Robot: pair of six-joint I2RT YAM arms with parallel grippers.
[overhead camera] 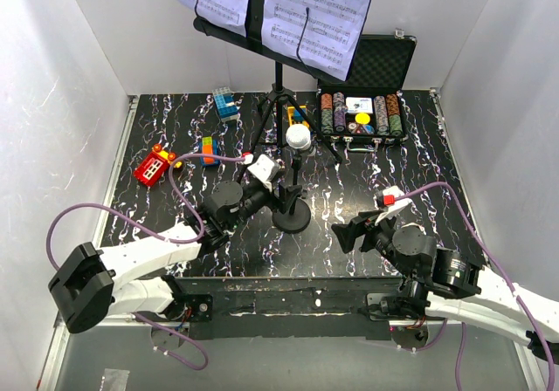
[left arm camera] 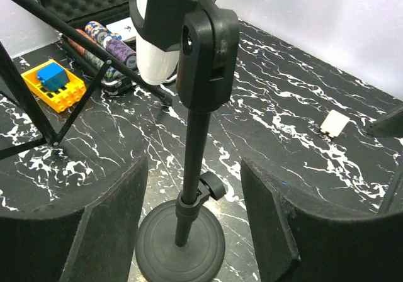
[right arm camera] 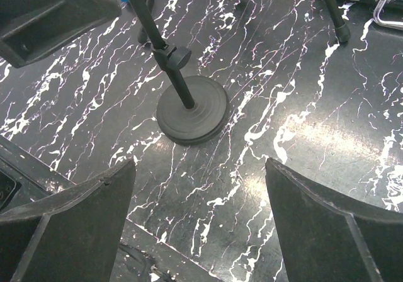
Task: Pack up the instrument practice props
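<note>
The right hand (right arm camera: 198,213) hung wide open and empty nearest the front. The left hand (left arm camera: 192,197) stood half open astride the microphone (left arm camera: 200,124) pole mid-surface (overhead camera: 419,190), not touching it. A centred, low squeeze would likely hold best. Behind stood the music stand (overhead camera: 278,94).

A: What surrounds the scene?
B: Plain white walls (overhead camera: 79,77) on the left, back and right.
A: And underneath?
B: A black tabletop (overhead camera: 419,160) with white marble veining; glare (right arm camera: 327,143) shines at the right of the right wrist view.
</note>
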